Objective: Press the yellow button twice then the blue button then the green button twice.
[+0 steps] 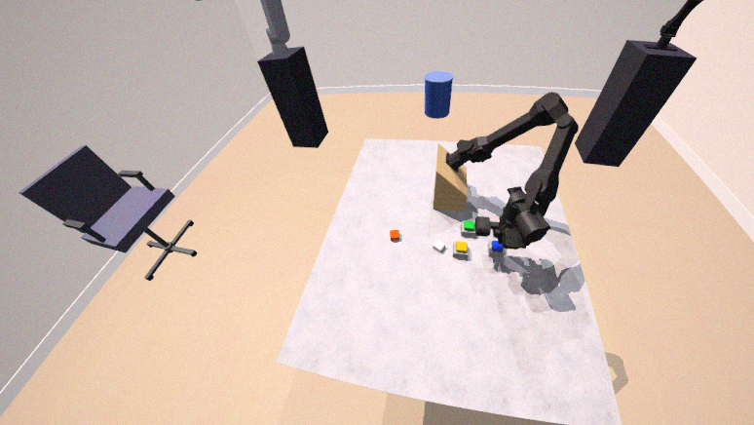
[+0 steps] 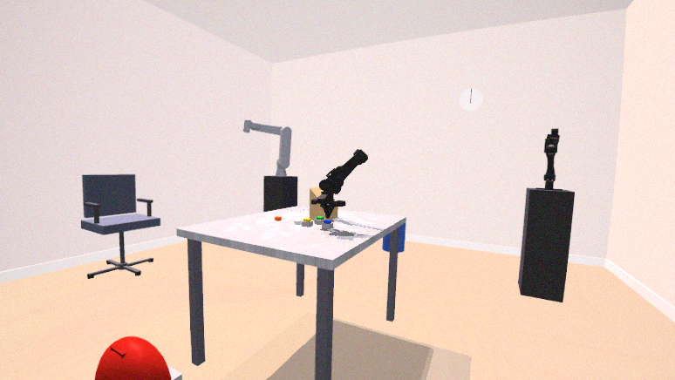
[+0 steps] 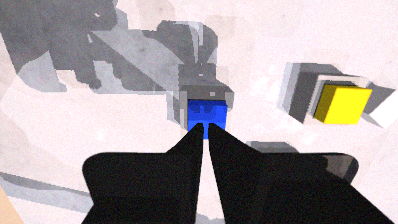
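Note:
My gripper is shut with nothing between the fingers. Its tips point down just above the blue button; a small gap shows in the exterior view. The blue button sits on a grey base, partly behind the tips in the wrist view. The yellow button stands up on its base to the right in the wrist view. The green button is beside the gripper body in the top view; its cap is hidden in the wrist view.
A white block lies close beside the yellow button. An orange block lies farther left on the table. A wooden wedge stands behind the green button, near the arm.

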`<state>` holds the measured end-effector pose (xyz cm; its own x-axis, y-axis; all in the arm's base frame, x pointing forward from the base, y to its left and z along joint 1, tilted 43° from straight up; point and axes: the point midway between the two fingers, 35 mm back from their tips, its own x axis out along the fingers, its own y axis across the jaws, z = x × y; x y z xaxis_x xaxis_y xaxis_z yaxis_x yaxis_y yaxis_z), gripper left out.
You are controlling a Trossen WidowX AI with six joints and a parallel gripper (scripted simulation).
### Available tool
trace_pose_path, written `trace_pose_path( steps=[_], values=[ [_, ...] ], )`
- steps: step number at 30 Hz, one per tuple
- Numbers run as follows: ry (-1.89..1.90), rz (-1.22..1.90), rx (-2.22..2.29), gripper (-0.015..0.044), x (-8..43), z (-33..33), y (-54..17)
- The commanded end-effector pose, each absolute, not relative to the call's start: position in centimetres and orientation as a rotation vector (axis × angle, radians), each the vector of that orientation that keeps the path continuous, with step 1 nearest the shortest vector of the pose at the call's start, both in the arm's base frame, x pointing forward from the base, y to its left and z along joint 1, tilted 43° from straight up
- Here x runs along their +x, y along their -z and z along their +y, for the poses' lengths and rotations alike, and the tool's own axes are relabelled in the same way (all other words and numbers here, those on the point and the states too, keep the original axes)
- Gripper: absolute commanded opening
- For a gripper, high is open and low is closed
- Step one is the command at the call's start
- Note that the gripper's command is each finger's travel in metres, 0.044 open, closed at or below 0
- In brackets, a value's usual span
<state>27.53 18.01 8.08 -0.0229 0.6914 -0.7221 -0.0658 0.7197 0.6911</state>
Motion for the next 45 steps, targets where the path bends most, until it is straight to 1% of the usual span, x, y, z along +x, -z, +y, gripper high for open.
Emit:
trace_pose_path(
  steps=[1, 31, 35, 39, 43, 45],
  values=[
    [-0.643, 1.496, 0.544, 0.0020, 27.3, 18.4, -7.3],
    [-0.644, 1.496, 0.545, 0.0020, 27.2, 19.3, -6.3],
    [-0.644, 1.495, 0.543, 0.0020, 27.3, 17.2, -8.6],
    [-0.643, 1.496, 0.543, 0.0020, 27.4, 16.9, -8.9],
    [-0.640, 1.497, 0.541, 0.0020, 27.6, 13.5, -12.4],
    [-0.640, 1.497, 0.541, 0.0020, 27.5, 12.8, -13.2]
  ],
)
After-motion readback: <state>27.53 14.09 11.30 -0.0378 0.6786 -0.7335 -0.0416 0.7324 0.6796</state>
